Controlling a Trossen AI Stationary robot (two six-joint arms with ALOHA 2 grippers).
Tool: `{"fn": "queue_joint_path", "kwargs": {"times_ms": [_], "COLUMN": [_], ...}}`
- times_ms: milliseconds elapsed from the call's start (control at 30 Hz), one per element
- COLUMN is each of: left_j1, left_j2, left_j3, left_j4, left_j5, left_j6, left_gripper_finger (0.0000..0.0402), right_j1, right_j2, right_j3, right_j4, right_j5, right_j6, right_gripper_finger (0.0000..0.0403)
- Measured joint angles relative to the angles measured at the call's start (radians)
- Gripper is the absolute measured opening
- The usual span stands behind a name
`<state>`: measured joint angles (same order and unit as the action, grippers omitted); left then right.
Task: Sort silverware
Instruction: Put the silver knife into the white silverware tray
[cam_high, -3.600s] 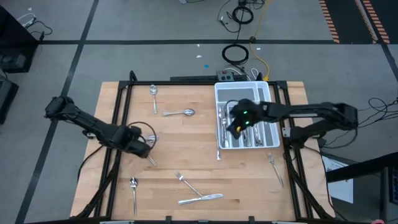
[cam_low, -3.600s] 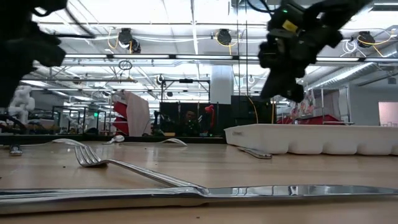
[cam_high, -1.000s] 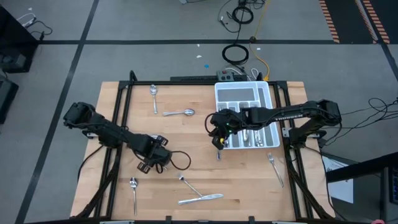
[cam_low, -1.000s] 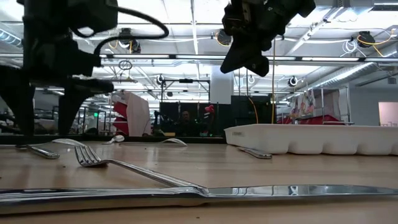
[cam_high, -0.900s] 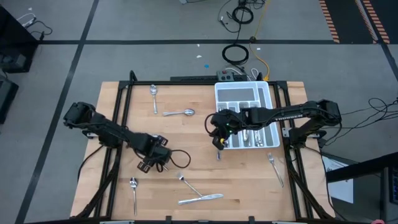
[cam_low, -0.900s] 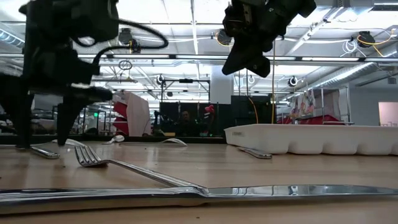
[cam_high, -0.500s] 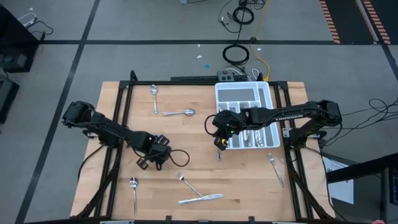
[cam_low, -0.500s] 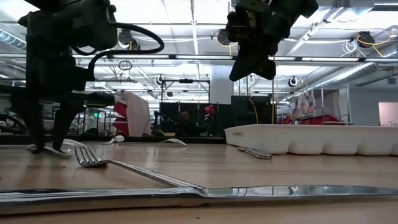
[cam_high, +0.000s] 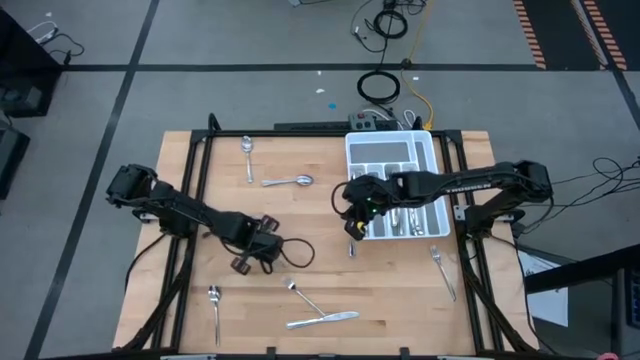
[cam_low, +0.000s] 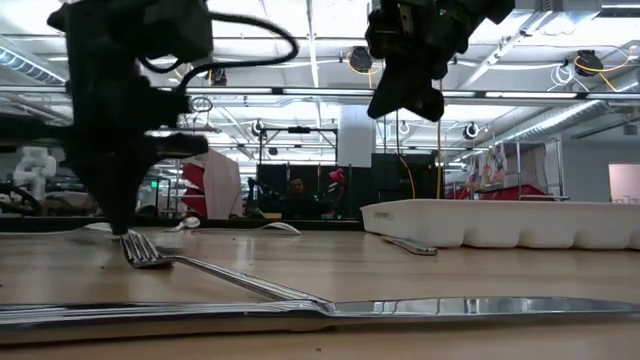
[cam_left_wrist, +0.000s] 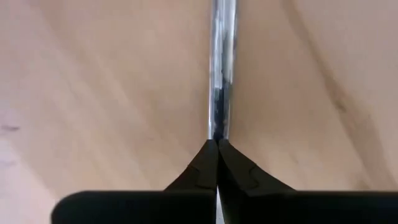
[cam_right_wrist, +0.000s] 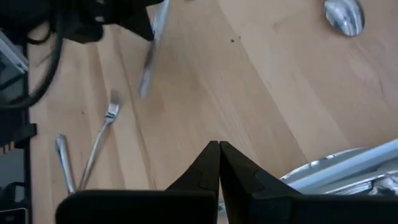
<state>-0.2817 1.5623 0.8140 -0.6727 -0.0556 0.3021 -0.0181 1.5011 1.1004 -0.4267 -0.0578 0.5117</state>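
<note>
Your right arm read "TROSSEN". Your left gripper (cam_high: 247, 262), lower left, pinched a silver handle (cam_left_wrist: 219, 74). Your right gripper (cam_high: 353, 229), mid-frame, was closed, empty.

On my right arm (cam_high: 455, 184) there is white lettering along the forearm in the high view, too small for me to read for certain; I find no other legible text or numbers

Grey floor (cam_high: 250, 60) with dark lines surrounds the wooden table (cam_high: 300, 215). Cables (cam_high: 380, 85) lie on it. Strip lights (cam_low: 300, 92) hang from the ceiling.
</note>
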Motion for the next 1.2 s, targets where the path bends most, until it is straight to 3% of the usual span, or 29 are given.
{"fn": "queue_joint_path", "kwargs": {"times_ms": [333,467,667,867,1033,1200], "left_j1": [0.002,0.007,0.005,-0.036,-0.071,-0.081], "left_j2": [-0.003,-0.003,-0.125,-0.379,-0.565,-0.659], "left_j3": [0.105,0.153,0.227,0.246,0.246,0.247], "left_j4": [-0.037,-0.143,-0.179,-0.175,-0.141,-0.126], "left_j5": [-0.1,-0.133,-0.161,-0.347,-0.498,-0.564], "left_j6": [-0.039,-0.172,-0.459,-0.627,-0.716,-0.715], "left_gripper_finger": [0.0001,0.0001,0.0001,0.0001,0.0001,0.0001], "right_j1": [-0.002,-0.008,-0.021,0.002,0.028,0.064], "right_j2": [-0.152,-0.154,0.016,0.195,0.35,0.511], "right_j3": [0.001,0.002,0.002,0.002,0.098,0.272], "right_j4": [-0.005,-0.025,0.006,0.222,0.284,0.282], "right_j5": [0.009,0.011,0.007,0.006,0.005,0.008], "right_j6": [-0.031,-0.104,-0.156,-0.211,-0.243,-0.292], "right_gripper_finger": [0.0,0.0009,0.0079,0.0152,0.0179,0.0182]}}
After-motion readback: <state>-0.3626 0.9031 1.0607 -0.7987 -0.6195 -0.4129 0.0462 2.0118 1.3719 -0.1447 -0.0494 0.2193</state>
